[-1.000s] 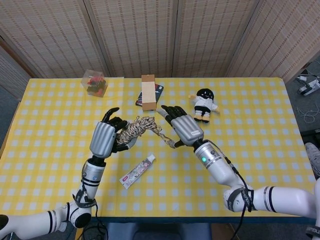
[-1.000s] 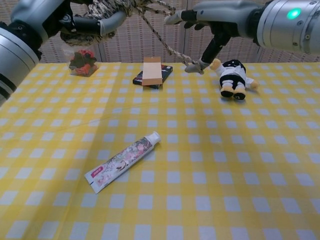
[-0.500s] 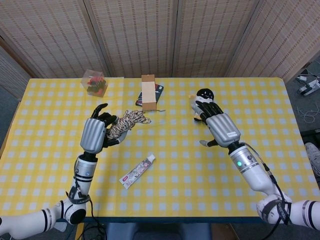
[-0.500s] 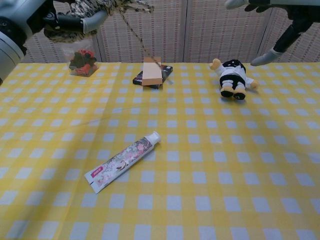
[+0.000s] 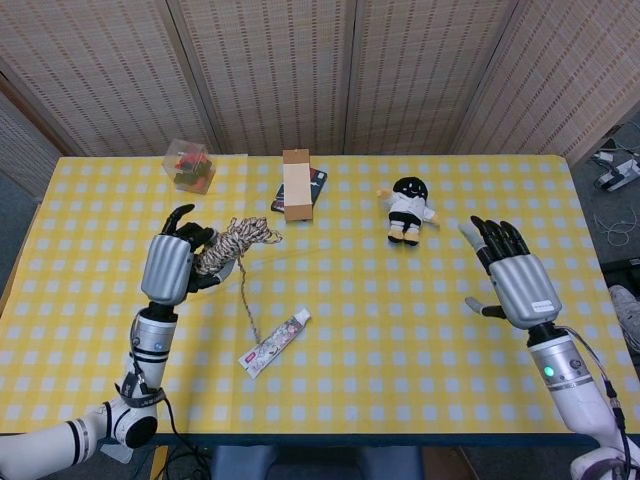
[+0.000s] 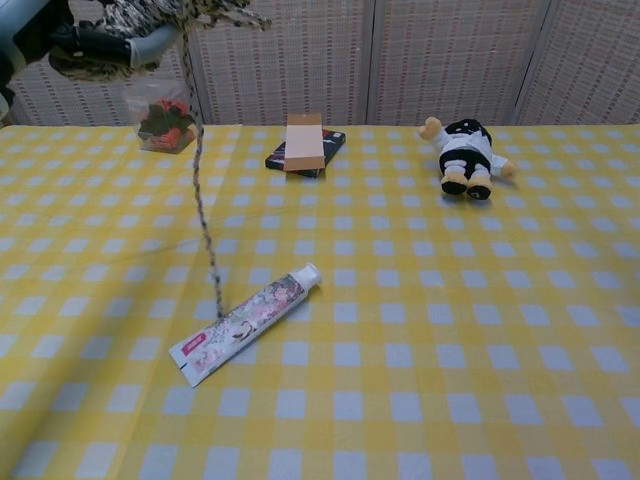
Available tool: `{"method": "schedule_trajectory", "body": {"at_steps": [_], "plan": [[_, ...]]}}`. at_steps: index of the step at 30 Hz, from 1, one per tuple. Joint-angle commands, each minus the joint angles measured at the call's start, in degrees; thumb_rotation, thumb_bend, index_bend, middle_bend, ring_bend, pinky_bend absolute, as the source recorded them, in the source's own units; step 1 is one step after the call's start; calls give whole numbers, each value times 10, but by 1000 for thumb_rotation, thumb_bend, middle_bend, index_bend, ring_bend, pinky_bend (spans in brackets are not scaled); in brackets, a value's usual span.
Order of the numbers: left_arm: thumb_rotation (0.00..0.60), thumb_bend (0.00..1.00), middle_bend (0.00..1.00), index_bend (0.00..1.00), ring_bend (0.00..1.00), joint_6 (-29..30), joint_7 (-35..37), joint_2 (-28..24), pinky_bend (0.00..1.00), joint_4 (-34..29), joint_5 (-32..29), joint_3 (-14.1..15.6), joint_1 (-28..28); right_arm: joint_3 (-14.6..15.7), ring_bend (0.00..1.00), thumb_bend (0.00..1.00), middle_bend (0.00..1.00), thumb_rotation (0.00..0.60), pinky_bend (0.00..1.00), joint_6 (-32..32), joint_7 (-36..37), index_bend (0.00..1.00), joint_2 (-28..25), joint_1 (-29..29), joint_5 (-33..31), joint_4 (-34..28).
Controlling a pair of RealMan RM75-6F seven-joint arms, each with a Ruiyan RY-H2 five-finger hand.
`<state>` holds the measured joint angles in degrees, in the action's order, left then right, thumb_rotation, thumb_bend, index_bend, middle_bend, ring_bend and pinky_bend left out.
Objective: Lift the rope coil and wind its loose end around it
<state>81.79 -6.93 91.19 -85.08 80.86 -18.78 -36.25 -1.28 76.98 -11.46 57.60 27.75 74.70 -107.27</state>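
My left hand [image 5: 170,263] holds the beige-and-brown rope coil [image 5: 228,243] lifted above the table's left side; in the chest view the left hand [image 6: 85,45] and rope coil [image 6: 165,14] sit at the top left edge. The loose end [image 5: 245,300] hangs straight down from the coil, and in the chest view this loose end [image 6: 203,220] reaches the toothpaste tube. My right hand [image 5: 515,280] hovers far to the right, fingers spread, holding nothing. It does not show in the chest view.
A toothpaste tube [image 5: 274,342] lies near the table's middle. At the back stand a wooden block on a dark box [image 5: 296,184], a bag of red things [image 5: 189,166] and a small doll [image 5: 407,208]. The tablecloth [image 5: 400,320] is yellow check.
My right hand let go of the loose end and swung away to the far right. The end dropped and now hangs straight down. My left hand drifted left with the coil.
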Motion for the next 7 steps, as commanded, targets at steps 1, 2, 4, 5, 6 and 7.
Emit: {"method": "schedule_trajectory", "body": {"at_steps": [1, 2, 4, 5, 6, 7], "plan": [[478, 357, 731, 771, 505, 2, 2, -5, 154, -1, 3, 2, 3, 23, 0, 113, 10, 600, 0, 33, 20, 0, -15, -42, 34, 3], [478, 357, 731, 771, 505, 2, 3, -7, 154, -2, 3, 3, 4, 27, 0, 113, 12, 600, 0, 41, 23, 0, -16, -51, 40, 6], [478, 357, 731, 771, 505, 2, 3, -9, 154, -3, 4, 5, 6, 33, 0, 113, 15, 600, 0, 58, 27, 0, -18, -70, 54, 13], [479, 357, 731, 771, 505, 2, 3, -10, 154, -3, 5, 7, 6, 35, 0, 112, 16, 600, 0, 64, 29, 0, -19, -78, 58, 15], [480, 357, 731, 771, 505, 3, 3, -11, 154, -4, 5, 7, 7, 36, 0, 113, 17, 600, 0, 70, 32, 0, -20, -84, 62, 17], [481, 358, 731, 771, 505, 3, 3, -11, 154, -4, 5, 8, 7, 37, 0, 113, 17, 600, 0, 76, 37, 0, -20, -92, 67, 19]]}}
